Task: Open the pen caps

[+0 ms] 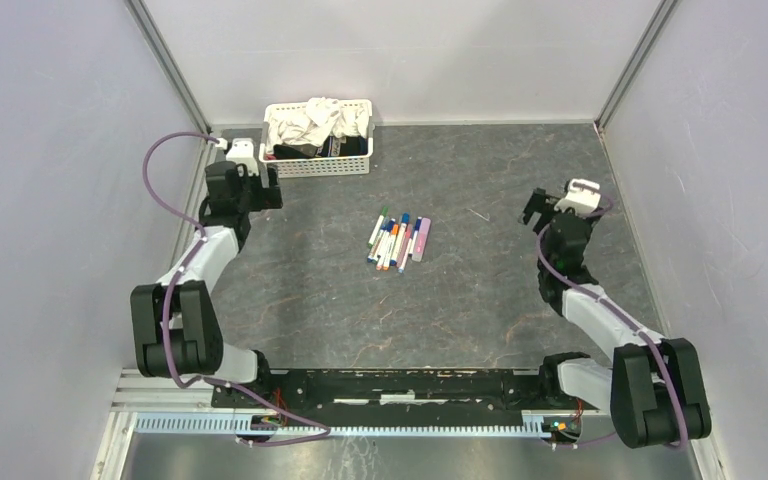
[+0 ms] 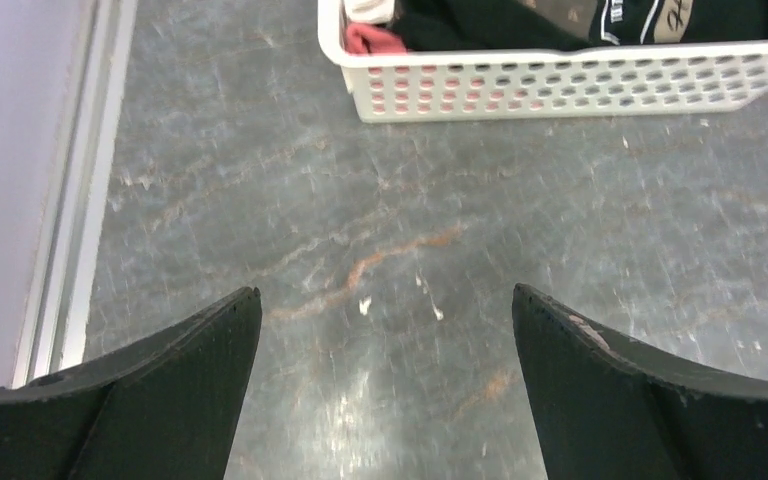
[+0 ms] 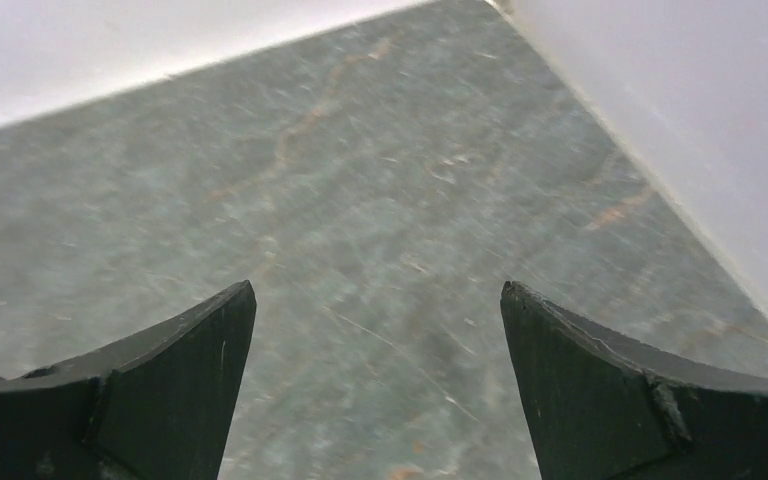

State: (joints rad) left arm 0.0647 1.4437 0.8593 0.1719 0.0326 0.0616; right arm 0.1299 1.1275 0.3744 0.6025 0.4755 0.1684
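Note:
Several pens [image 1: 397,241] with white barrels and coloured caps lie side by side in a bunch at the middle of the table, one wider lilac-pink pen [image 1: 421,239] at the right of the bunch. The caps sit on the pens. My left gripper [image 1: 265,190] is open and empty at the far left, just in front of the basket; in the left wrist view [image 2: 385,300] only bare table lies between its fingers. My right gripper [image 1: 537,207] is open and empty at the right, far from the pens; in the right wrist view [image 3: 378,290] it is over bare table.
A white perforated basket [image 1: 362,165] of cloths stands at the back left; its front wall shows in the left wrist view [image 2: 560,85]. Pale walls close the table on the left, back and right. A metal rail [image 2: 70,230] runs along the left edge.

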